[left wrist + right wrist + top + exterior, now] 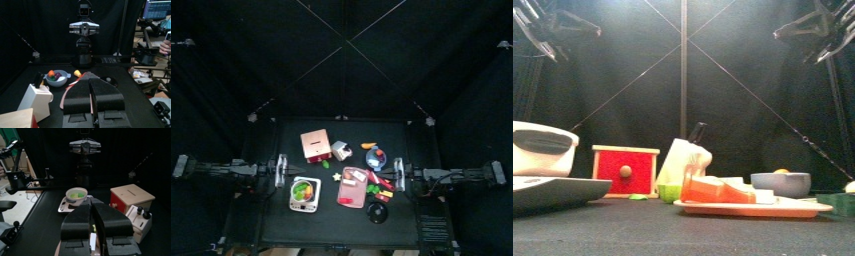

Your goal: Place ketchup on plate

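Ketchup (703, 188), as far as it can be told, is the red-orange piece lying on the pink plate (767, 208) in the lower middle of the front view, with a white knife block and a red box (625, 171) behind it to the left and a blue bowl (780, 184) to the right. The left gripper (91, 80) and the right gripper (91, 200) hang at the table's left and right edges, well apart from the plate. Both have their jaws closed together, grasping nothing.
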